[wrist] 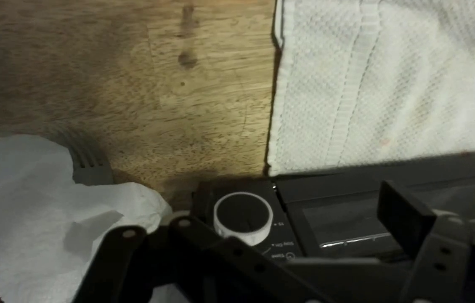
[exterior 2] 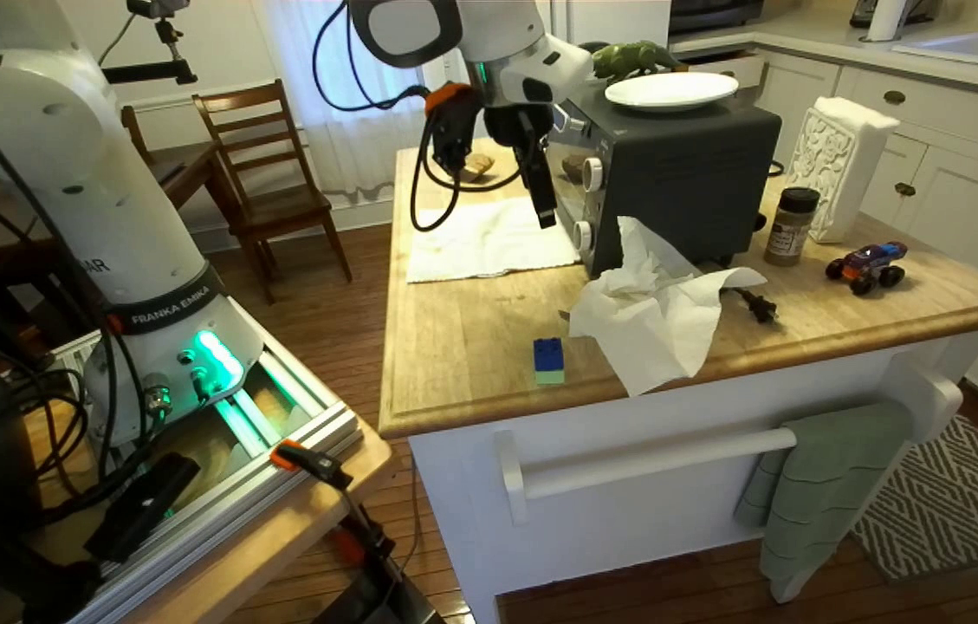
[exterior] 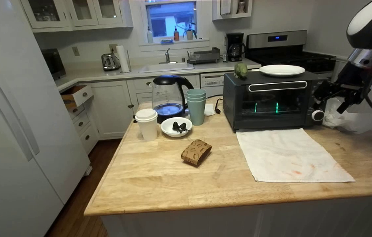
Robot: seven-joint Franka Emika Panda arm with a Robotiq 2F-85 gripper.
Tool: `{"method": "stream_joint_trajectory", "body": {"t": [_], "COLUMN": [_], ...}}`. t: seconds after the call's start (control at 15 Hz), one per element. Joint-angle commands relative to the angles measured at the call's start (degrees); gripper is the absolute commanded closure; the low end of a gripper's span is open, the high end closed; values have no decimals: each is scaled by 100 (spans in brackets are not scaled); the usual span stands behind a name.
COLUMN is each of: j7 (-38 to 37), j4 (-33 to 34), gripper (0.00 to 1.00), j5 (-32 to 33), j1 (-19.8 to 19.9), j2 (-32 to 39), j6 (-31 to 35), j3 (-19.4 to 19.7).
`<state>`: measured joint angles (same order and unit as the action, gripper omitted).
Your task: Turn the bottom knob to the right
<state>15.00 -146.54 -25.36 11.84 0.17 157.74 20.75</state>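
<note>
The knob [wrist: 243, 215] was not yet gripped; the turn looked undone.
It sat low on the front of the oven [exterior 2: 688, 191], below the top knob [exterior 2: 593, 174]. The claw [exterior: 329, 103] hung at the oven's front, its jaws apart and holding nothing. In the wrist view the knob lay just beside one jaw and well apart from the other, contact unclear; both exterior views put the claw near the knob, not clasping it. The approach seemed mostly done. Left, by my judgement, were lining up, the clasp, the turn to the right and the release. The knob's mark was too faint to read, so its setting could not be told.
</note>
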Motion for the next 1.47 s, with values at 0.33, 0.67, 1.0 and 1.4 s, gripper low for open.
{"method": "stream_joint_trajectory", "body": {"t": [0.33,0.67,1.0,1.4], "j7": [284,288,109,-36], "j4": [231,389,527,572], "gripper": [0,0,2,47], "j5": [-698,-776,-665,-621], "j1": [-33,69,65,1], "j2": [941,1269,1571,1682], "j6": [1378,1893,2039,1953], "j3": [-326,-529,-481,-423]}}
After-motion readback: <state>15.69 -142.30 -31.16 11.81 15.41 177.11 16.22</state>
